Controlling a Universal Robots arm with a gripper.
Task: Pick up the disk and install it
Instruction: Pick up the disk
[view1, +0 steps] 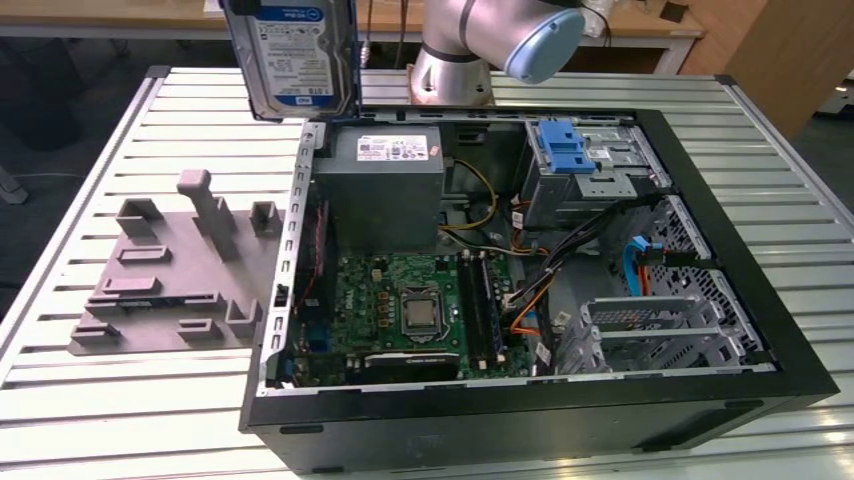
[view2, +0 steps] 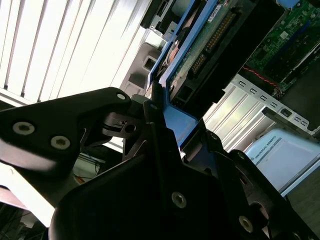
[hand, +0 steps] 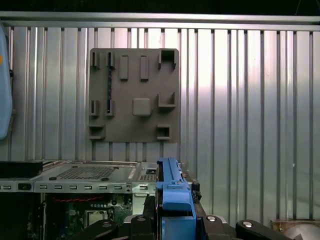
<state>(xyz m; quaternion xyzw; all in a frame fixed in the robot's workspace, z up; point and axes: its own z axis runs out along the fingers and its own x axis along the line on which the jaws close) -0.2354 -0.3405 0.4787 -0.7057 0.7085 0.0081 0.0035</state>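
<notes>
The disk (view1: 291, 55) hangs upright in the air above the table's far side, just beyond the open computer case (view1: 747, 330) on the exterior view's left. Its white-and-blue label faces the exterior camera. In both wrist views my gripper (view2: 162, 107) is shut on the disk's blue carrier frame (hand: 172, 192). The disk's green circuit-board side (view2: 210, 40) shows in the second wrist view. The grey drive cage with a blue latch (view1: 581, 160) sits at the case's far corner on the exterior view's right.
A grey fixture plate (view1: 174, 270) with raised blocks lies on the slatted metal table (view1: 134, 400) beside the case. Inside the case are a grey power supply box (view1: 378, 190), the motherboard (view1: 400, 300) and loose cables (view1: 534, 290). The arm's base (view1: 454, 60) stands behind the case.
</notes>
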